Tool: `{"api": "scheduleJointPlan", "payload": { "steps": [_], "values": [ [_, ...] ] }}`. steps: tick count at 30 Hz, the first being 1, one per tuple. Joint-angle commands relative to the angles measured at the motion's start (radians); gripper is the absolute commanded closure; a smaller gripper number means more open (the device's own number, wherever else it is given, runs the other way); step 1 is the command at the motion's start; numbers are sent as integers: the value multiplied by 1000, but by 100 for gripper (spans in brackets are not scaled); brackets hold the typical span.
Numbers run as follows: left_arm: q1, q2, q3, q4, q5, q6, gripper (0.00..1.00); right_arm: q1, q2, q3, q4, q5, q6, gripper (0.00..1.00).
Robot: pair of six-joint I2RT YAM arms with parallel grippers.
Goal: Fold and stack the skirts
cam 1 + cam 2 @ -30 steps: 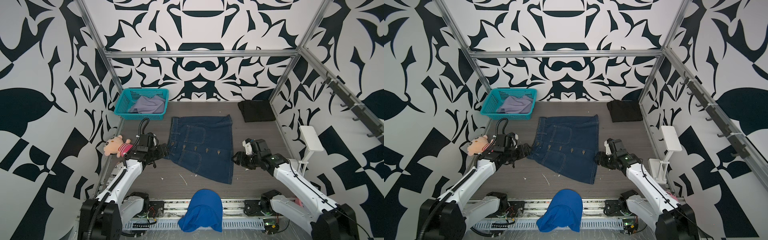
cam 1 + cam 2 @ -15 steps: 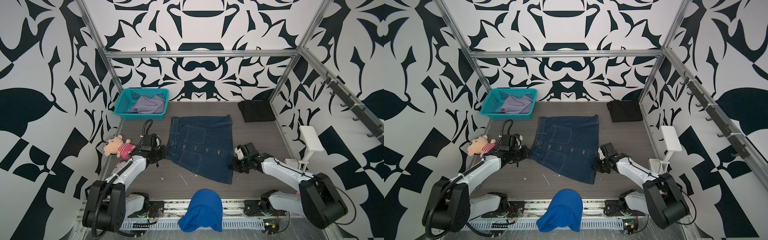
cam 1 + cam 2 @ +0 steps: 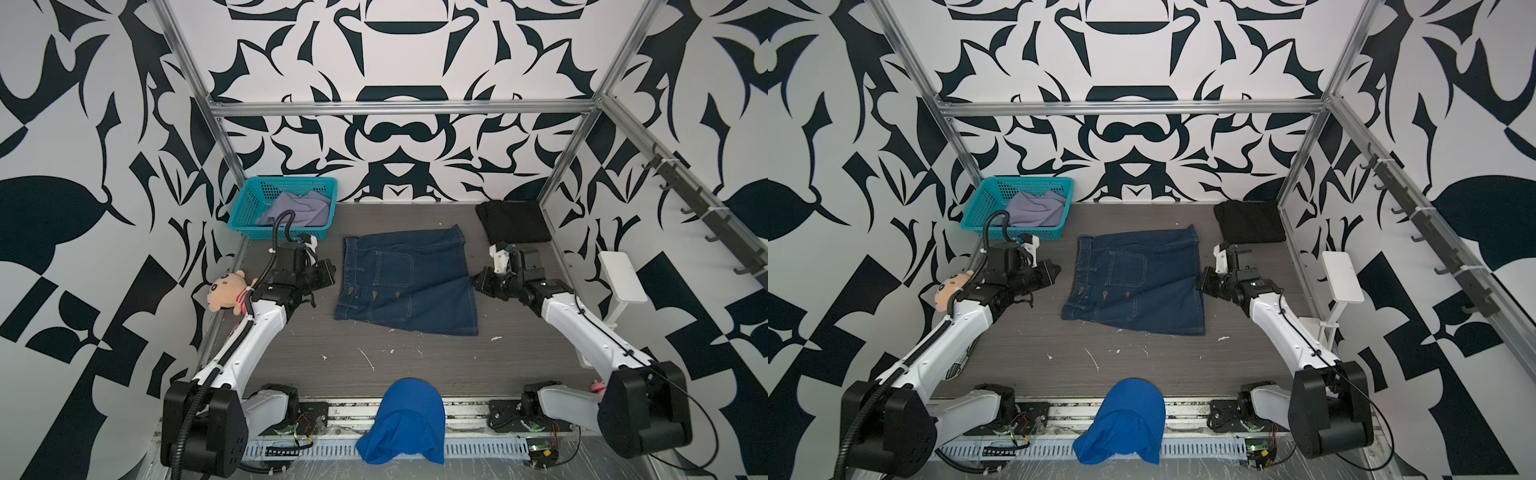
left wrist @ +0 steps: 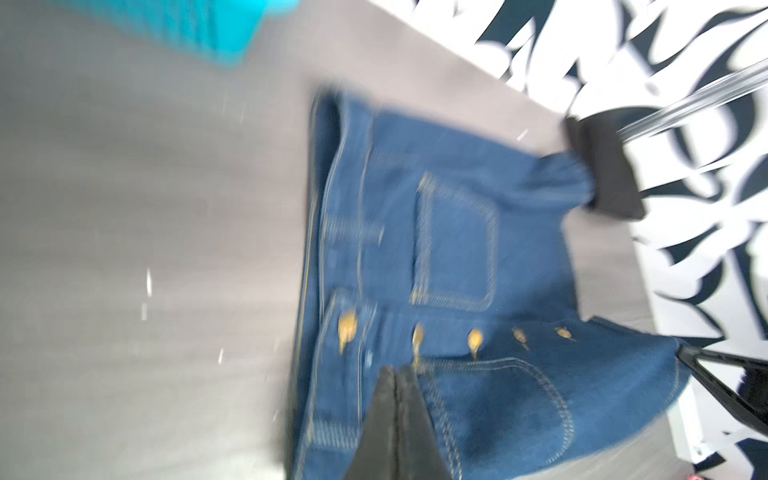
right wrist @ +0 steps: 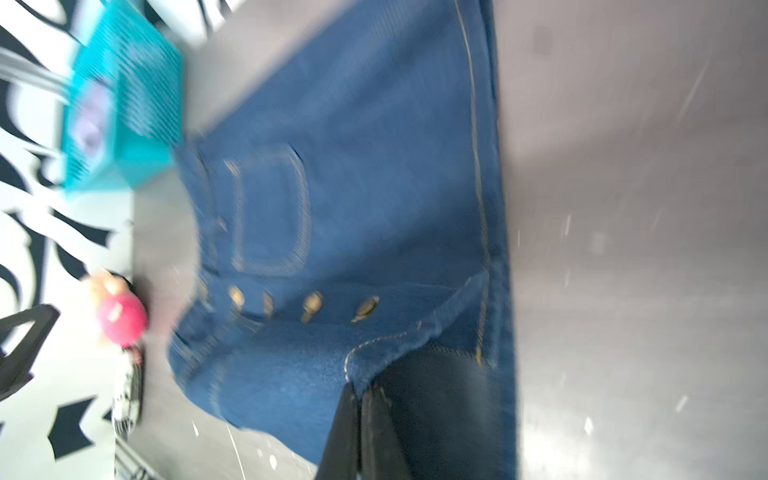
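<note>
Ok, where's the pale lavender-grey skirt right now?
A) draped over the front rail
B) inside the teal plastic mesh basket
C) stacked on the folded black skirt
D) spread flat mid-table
B: the pale lavender-grey skirt lies crumpled inside the teal plastic mesh basket at the back left, as both top views show.

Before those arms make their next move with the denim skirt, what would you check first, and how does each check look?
1. Right fingers shut on the dark blue denim skirt at its hem edge: ok.
2. Left fingers shut, pinching its waistband: cannot tell, view blurred.
3. Folded black skirt apart from the denim: ok.
4. Pale lavender-grey skirt out of the teal plastic basket: not ok, it lies inside.
5. Bright blue cap clear of the denim: ok.
</note>
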Motion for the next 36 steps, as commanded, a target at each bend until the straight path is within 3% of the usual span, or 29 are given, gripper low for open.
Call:
{"api": "scheduleJointPlan", "payload": {
  "steps": [1, 5, 6, 10, 14, 20, 30, 36],
  "values": [
    [3, 55, 42, -83, -10, 50, 95, -2, 37, 36, -6, -21, -47, 100],
    [3, 99, -35, -38, 29, 33, 43, -5, 79, -40, 22, -6, -36, 100],
    [3, 140, -66, -10, 40, 19, 36, -7, 90, -56, 18, -5, -37, 100],
    [3, 206, -136, 73, 50, -11, 38, -8, 143, -116, -7, 1, -42, 100],
    [3, 289, -100, 113, 55, -1, 40, -12, 176, -85, -64, 44, -78, 77],
    [3, 422, 17, 164, 81, 27, 48, -36, 171, 18, -69, 127, -114, 60],
    [-3, 594, 97, 210, 127, 16, 58, -82, 339, 120, 42, 52, -88, 54],
    [-4, 626, 94, 243, 155, 2, 77, -82, 451, 145, 90, 19, -73, 54]
  ]
}}
